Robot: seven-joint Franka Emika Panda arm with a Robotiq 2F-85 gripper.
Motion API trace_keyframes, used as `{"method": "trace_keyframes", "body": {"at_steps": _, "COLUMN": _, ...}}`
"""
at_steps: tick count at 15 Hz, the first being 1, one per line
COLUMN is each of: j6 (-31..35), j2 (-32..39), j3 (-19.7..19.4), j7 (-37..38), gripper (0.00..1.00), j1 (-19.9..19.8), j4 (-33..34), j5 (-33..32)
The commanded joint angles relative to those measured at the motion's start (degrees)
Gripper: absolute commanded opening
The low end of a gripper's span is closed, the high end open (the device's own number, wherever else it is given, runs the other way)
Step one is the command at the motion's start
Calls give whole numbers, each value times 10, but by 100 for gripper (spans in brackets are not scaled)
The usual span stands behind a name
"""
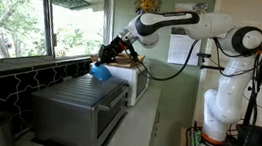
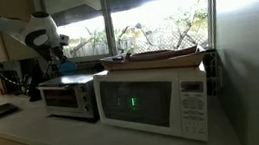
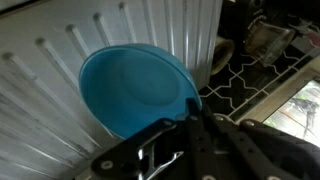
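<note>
Where the wrist view brings things nearest, the gripper point(image 3: 192, 108) is seen with its fingers drawn together on the rim of the blue bowl point(image 3: 135, 85), at about 4 o'clock on that rim. The bowl is pinched by its edge alone and is carried tipped steeply on its side; nothing is seen inside it. It is placed over the ribbed top point(image 3: 60, 40) of the toaster oven point(image 1: 76, 107), towards the oven's far edge. Whether it rests on the ribs or hangs just clear cannot be told.

A one-sided rim hold is judged liable to let the bowl sag towards 10 o'clock. The pinch should therefore be kept firm and the wrist steady. Any travel is best made slowly and straight up or down, so that the bowl is not dragged across the ribs.

Clearance is to be watched at 3 o'clock in the wrist view, where the tiled wall point(image 3: 240, 80) lies near. Further off, the microwave point(image 2: 153, 100) is noted just beside the oven, and the window point(image 1: 18, 9) is noted behind both.
</note>
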Motion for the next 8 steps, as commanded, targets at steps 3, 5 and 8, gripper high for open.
{"method": "trace_keyframes", "body": {"at_steps": 3, "j6": 67, "j2": -85, "j3": -60, "j7": -110, "gripper": 1, "j1": 35, "j4": -122, "j5": 246}}
{"method": "trace_keyframes", "body": {"at_steps": 5, "j6": 88, "j2": -108, "j3": -74, "j7": -150, "gripper": 1, "j1": 46, "j4": -151, "j5": 336}}
{"method": "trace_keyframes", "body": {"at_steps": 8, "j6": 129, "j2": -137, "j3": -94, "j7": -214, "gripper": 1, "j1": 64, "j4": -185, "j5": 470}}
